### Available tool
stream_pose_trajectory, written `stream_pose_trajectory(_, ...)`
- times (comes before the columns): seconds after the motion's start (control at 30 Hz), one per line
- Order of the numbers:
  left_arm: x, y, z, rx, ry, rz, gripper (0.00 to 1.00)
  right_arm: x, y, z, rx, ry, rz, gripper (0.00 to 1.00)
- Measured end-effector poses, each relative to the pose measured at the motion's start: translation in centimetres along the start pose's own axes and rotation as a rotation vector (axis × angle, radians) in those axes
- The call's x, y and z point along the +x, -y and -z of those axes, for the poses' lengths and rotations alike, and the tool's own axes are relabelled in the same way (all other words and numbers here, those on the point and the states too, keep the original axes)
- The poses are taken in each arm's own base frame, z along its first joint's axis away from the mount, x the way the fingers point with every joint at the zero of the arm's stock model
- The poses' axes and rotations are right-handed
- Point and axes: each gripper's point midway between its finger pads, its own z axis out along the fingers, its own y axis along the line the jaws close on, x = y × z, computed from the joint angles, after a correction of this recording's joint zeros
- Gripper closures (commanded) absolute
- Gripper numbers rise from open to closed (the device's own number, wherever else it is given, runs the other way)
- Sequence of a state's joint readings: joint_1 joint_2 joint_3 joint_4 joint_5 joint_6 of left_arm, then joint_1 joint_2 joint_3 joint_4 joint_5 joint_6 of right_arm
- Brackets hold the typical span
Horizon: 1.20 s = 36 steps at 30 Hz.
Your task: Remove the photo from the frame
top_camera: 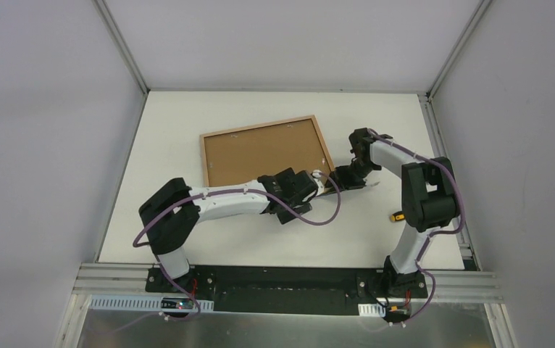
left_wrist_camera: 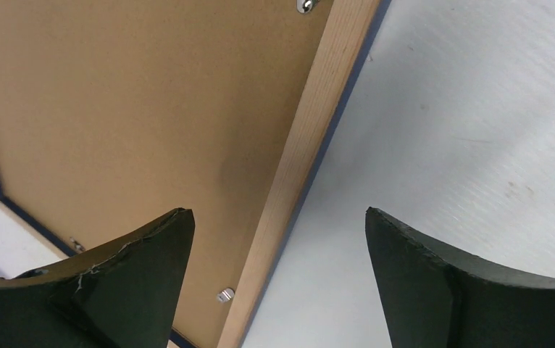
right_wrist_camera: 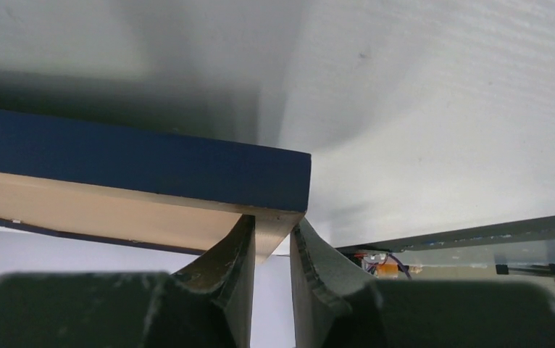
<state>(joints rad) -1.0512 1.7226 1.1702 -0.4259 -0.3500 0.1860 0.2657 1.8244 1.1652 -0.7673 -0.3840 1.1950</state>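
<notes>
Right gripper (right_wrist_camera: 271, 232) pinches the frame's (top_camera: 259, 126) near right corner; left gripper (left_wrist_camera: 278, 214) hangs wide open over the frame's rim.
A small yellow-handled tool (top_camera: 398, 216) lies on the white table (top_camera: 260, 239) beside the right arm. Farther out, the frame lies back up at mid-table, its brown backing board (top_camera: 264, 151) inside the wood rim, with a metal clip (left_wrist_camera: 224, 295) at the board's edge.

- Top view: the frame's (top_camera: 264, 148) near edge and near right corner are covered by the left end effector (top_camera: 322, 185) and right end effector (top_camera: 348, 176). The fingertips of both are out of sight.
- Small orange-and-black item (top_camera: 398, 216) on the counter (top_camera: 173, 138), half behind the right arm, too small to name.
- Left wrist: frame runs off the top and left edges.
- Right wrist: fingers (right_wrist_camera: 217, 290) blur toward the bottom edge.
</notes>
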Motion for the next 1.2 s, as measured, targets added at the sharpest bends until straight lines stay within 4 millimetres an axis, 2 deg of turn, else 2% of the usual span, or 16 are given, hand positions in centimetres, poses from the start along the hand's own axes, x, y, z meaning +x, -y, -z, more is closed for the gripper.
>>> stream_pose_trajectory(0.17,0.6,-0.8,-1.3,-0.138,-0.03,-0.05,0.09,0.5,0.3,0.7,-0.012,-0.023,-0.02,1.0)
stream_pose_trajectory(0.33,1.2,-1.9,-2.7,-0.243,-0.07,-0.082,0.15,0.7,1.1,0.7,-0.007,-0.042,-0.041,1.0)
stream_pose_trajectory(0.4,1.0,-2.2,-2.7,-0.265,-0.064,-0.088,0.19,0.7,1.1,0.8,-0.01,-0.044,-0.046,1.0)
stream_pose_trajectory(0.57,0.9,-2.1,-2.9,-0.289,-0.052,-0.124,0.35,0.6,1.0,0.9,-0.017,-0.047,-0.052,1.0)
stream_pose_trajectory(0.67,0.9,-2.1,-3.0,-0.298,-0.047,-0.14,0.51,0.8,0.8,0.9,-0.026,-0.056,-0.06,1.0)
stream_pose_trajectory(0.77,1.1,-2.3,-3.0,-0.314,-0.049,-0.159,0.62,1.0,0.5,1.1,-0.039,-0.07,-0.067,1.0)
stream_pose_trajectory(0.97,1.1,-2.9,-2.7,-0.359,-0.053,-0.201,0.72,1.4,-0.1,1.7,-0.072,-0.083,-0.064,0.99)
stream_pose_trajectory(1.1,1.0,-3.1,-2.7,-0.37,-0.052,-0.202,0.76,1.5,-0.3,1.8,-0.082,-0.082,-0.042,0.58)
stream_pose_trajectory(1.13,1.0,-3.2,-2.6,-0.376,-0.051,-0.201,0.77,1.5,-0.5,2.0,-0.088,-0.079,-0.026,0.45)
stream_pose_trajectory(1.2,0.9,-3.5,-2.5,-0.39,-0.049,-0.199,0.82,1.8,-0.7,2.8,-0.101,-0.075,0.043,0.31)
